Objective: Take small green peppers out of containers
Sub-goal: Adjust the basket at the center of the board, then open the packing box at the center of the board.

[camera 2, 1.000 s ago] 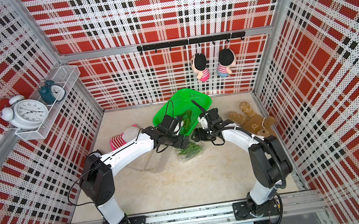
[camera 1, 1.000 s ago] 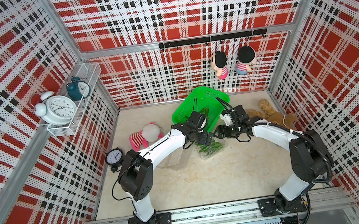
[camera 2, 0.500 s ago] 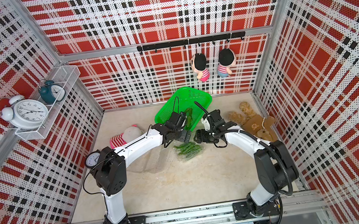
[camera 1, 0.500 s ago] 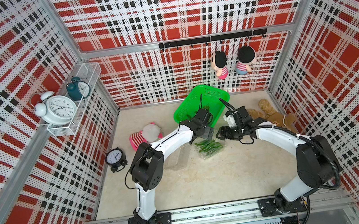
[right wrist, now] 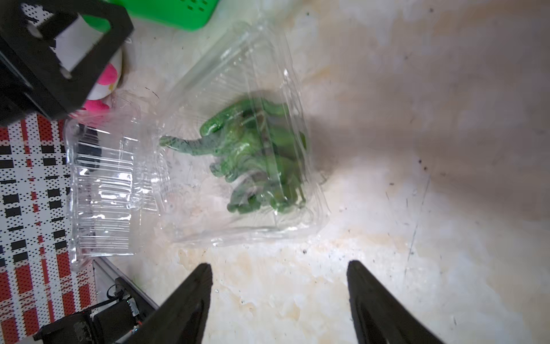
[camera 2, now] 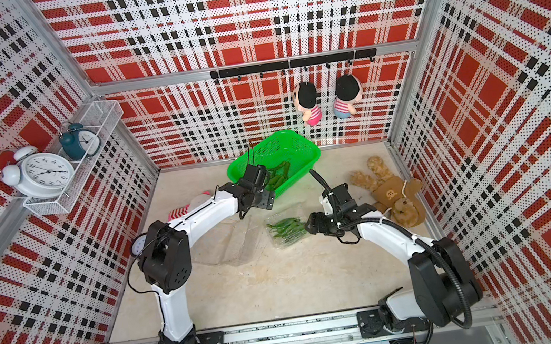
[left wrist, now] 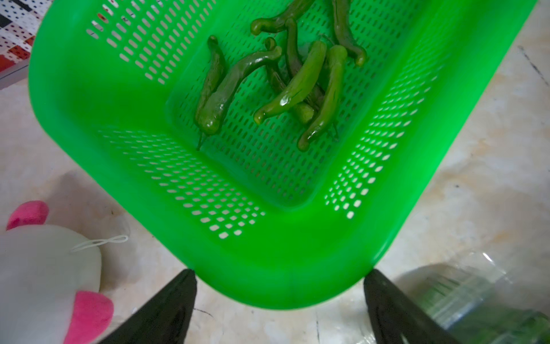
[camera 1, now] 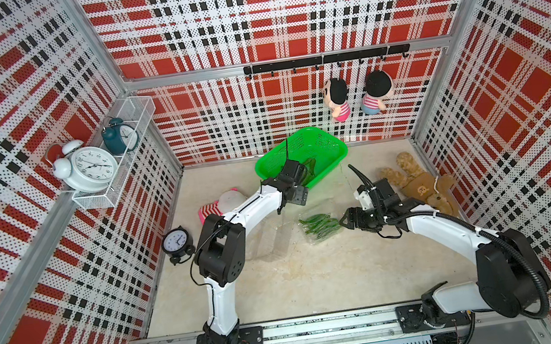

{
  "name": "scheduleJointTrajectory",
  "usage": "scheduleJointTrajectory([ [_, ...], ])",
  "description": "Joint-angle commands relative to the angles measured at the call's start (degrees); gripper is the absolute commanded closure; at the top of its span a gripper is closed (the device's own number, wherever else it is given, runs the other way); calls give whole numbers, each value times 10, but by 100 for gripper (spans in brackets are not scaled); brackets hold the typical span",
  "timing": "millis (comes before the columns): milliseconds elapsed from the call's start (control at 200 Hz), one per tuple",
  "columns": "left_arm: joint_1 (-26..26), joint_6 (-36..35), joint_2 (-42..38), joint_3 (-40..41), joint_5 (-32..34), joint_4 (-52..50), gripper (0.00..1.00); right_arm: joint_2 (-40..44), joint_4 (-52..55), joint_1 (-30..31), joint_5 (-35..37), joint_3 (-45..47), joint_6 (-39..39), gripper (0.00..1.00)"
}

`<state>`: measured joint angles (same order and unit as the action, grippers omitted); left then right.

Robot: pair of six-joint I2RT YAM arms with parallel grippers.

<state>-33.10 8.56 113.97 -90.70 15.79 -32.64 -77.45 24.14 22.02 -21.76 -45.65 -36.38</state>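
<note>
Several small green peppers [camera 1: 321,226] [camera 2: 287,230] [right wrist: 259,155] lie in an open clear container [right wrist: 238,226] mid-floor. A second clear container [camera 1: 268,240] [camera 2: 229,240] [right wrist: 101,190] lies beside it on the left, and no peppers show in it. More peppers [left wrist: 297,86] [camera 2: 278,177] lie in the green basket [left wrist: 268,268] [camera 1: 333,152]. My left gripper [camera 1: 297,196] [camera 2: 261,200] [left wrist: 279,272] grips the basket's near corner between its fingers. My right gripper [camera 1: 346,223] [camera 2: 310,228] [right wrist: 279,265] stands open over bare floor just right of the pepper container.
A pink-and-white plush [camera 1: 224,203] [left wrist: 44,268] lies left of the basket. A brown teddy bear [camera 1: 417,186] lies at the right wall. A small black clock [camera 1: 175,242] stands at the left wall. Two dolls [camera 1: 338,99] hang on the back wall.
My left gripper has moved from over the pepper container back to the basket's near corner. The right gripper has shifted slightly toward the front, staying beside the container.
</note>
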Motion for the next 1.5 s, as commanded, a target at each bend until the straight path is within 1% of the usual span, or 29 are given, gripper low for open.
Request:
scheduleJointTrajectory([
  [0,-5,22,-16,1,-20,17,10,30,-38,5,-21,30,-36,28],
  [145,-30,40,-61,33,-65,17,9,42,-105,7,-44,76,-76,35],
  [246,-47,42,-78,47,-133,19,9,31,-141,13,-46,94,-91,38],
  [351,-70,43,-65,36,-189,17,8,12,-189,15,-51,113,-105,41],
  [461,-78,48,-39,28,-235,18,7,-20,-230,15,-56,123,-114,41],
  [636,-76,52,2,12,-262,16,3,-79,-203,14,-59,85,-80,42],
  [767,-71,62,17,11,-294,26,2,-95,-200,14,-58,69,-70,42],
  [907,-71,83,11,31,-327,53,1,-105,-188,14,-55,54,-57,42],
  [1102,-72,102,-19,60,-311,73,1,-84,-143,10,-39,59,-34,41],
  [1263,-76,86,-41,59,-256,73,1,-70,-139,1,-47,81,-36,40],
  [1343,-76,77,-47,52,-226,74,1,-70,-143,1,-64,86,-40,39],
  [1388,-74,72,-46,46,-215,73,0,-68,-143,2,-71,90,-41,39],
  [1493,-68,64,-36,32,-203,73,2,-52,-148,1,-84,108,-41,39],
])
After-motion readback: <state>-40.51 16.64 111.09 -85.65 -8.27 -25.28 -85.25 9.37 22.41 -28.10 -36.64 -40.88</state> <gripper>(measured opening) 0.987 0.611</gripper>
